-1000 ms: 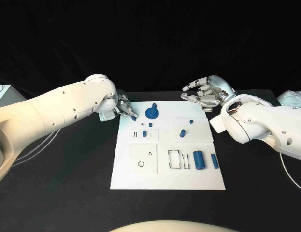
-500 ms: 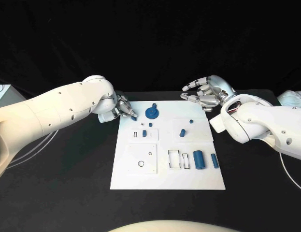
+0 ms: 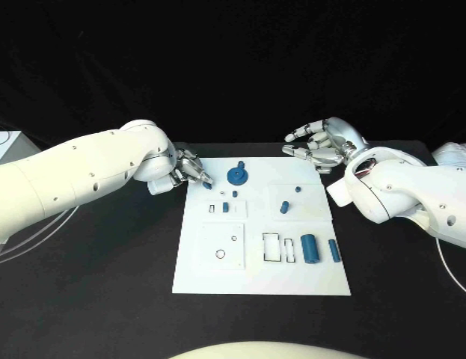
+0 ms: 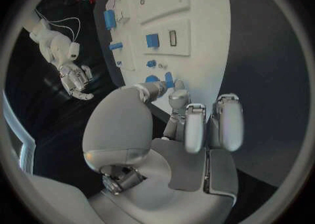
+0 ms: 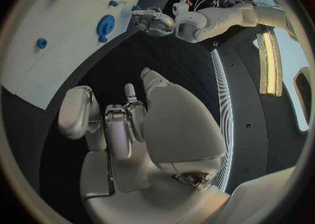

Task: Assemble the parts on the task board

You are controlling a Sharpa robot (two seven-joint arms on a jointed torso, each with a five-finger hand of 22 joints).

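Task board (image 3: 263,254) centred, left robot hand (image 3: 190,173) pinching small blue part (image 3: 207,182) at its corner, right robot hand (image 3: 321,144) raised, empty, fingers loosely spread.

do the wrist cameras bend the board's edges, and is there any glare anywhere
Yes: in the left wrist view the white board has curved edges, and in the right wrist view its edge bows too. In the head view the board looks straight-sided. The right wrist view has bright glare from room lights near the circle's rim.

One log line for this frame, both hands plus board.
left hand: pinching small blue part at white task board far-left corner | right hand: empty, fingers apart, beyond board
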